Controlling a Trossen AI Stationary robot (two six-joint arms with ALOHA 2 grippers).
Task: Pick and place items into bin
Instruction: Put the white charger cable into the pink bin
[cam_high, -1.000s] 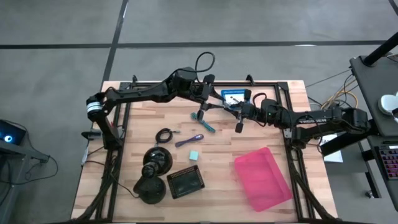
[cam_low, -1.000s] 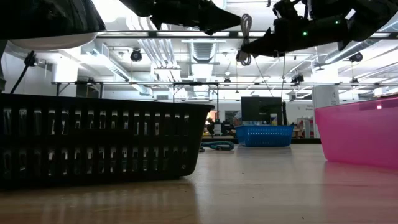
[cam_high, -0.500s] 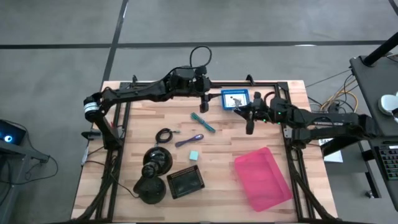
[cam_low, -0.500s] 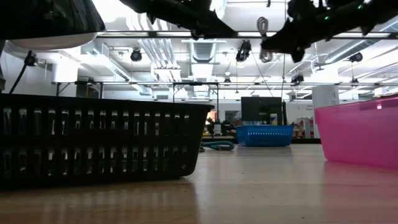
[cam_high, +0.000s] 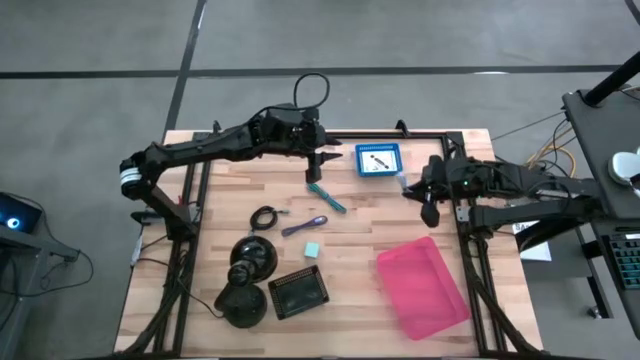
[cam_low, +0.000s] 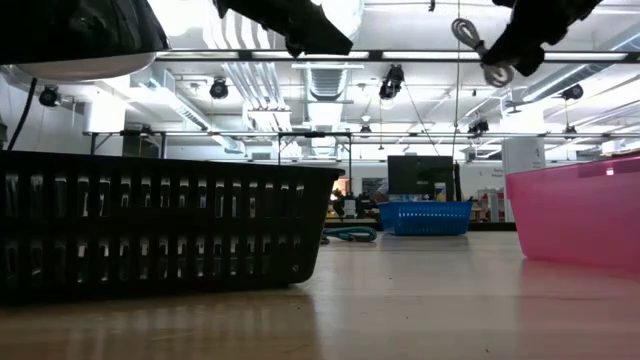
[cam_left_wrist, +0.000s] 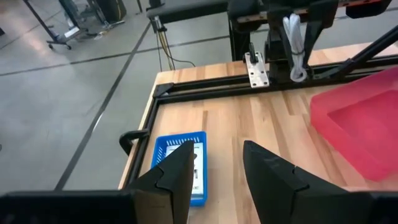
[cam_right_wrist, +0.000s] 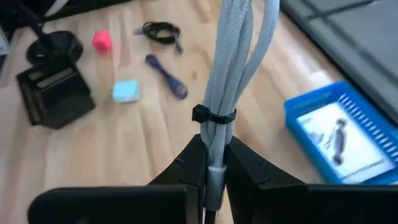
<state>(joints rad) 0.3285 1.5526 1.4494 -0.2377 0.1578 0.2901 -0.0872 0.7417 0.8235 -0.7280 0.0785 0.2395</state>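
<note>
My right gripper (cam_right_wrist: 214, 180) is shut on a grey bundled cable (cam_right_wrist: 231, 56) bound by a black tie, high above the table's right side (cam_high: 428, 205). The bundle also shows in the low view (cam_low: 480, 48) and in the left wrist view (cam_left_wrist: 293, 43). My left gripper (cam_left_wrist: 214, 171) stands open with nothing between its fingers, above the table's far middle (cam_high: 313, 168). On the wood lie a bundled teal cable (cam_high: 327, 195), a purple tool (cam_high: 305, 225), a coiled black cable (cam_high: 264, 217) and a pale teal cube (cam_high: 313, 248). The pink bin (cam_high: 422, 286) sits at the near right. My right gripper pinches the grey bundle between its two fingers, at its end just behind the black tie (cam_right_wrist: 215, 163). The fingers lie along the bundle, which sticks out past the fingertips. It is lifted well clear of the table.
A small blue basket (cam_high: 378, 159) with a white packet in it stands at the far edge. A black basket (cam_high: 299, 292) and two black domed objects (cam_high: 250, 262) sit at the near left. Black frame rails (cam_high: 466, 250) run along the table's sides.
My right gripper has carried the grey bundle toward the table's right edge, and its wrist has rolled and tipped on the way. My left gripper has drawn back a little toward the table's left, staying open.
</note>
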